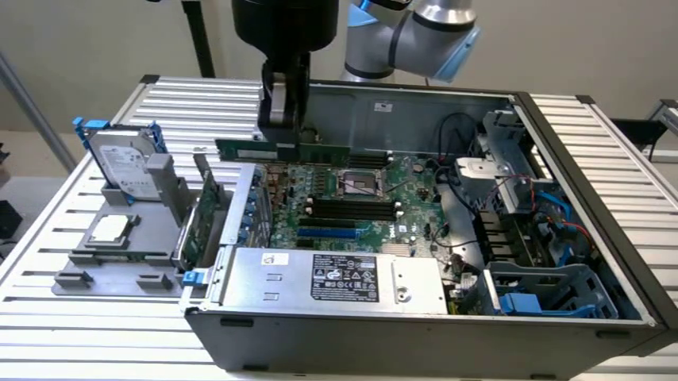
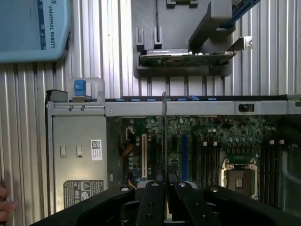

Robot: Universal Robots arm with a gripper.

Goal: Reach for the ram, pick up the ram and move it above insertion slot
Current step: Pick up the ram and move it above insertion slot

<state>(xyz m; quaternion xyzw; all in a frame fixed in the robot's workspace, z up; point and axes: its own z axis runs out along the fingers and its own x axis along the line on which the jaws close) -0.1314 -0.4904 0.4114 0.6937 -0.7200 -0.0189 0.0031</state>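
Now we have the ram (image 1: 284,150) clamped in our claw (image 1: 284,131), lifted over the motherboard (image 1: 350,198), needing alignment above the insertion slot (image 1: 344,208).

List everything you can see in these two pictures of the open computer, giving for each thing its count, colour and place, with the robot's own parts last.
ram: one, green, held edge-up in the gripper above the motherboard's far edge.
insertion slot: several alike, black, side by side mid-motherboard.
motherboard: one, green, on the case floor.
blue expansion slot: one, blue, just before the memory slots.
computer case: one, dark grey, open on the table.
power supply: one, silver with a black label, at the case's near edge.
expansion card: one, green, upright in the grey holder outside the case.
hard drive: one, silver, standing in that holder.
grey holder: one, at the exterior view's left.
slatted table: one, white.
gripper: one, black, shut on the ram.
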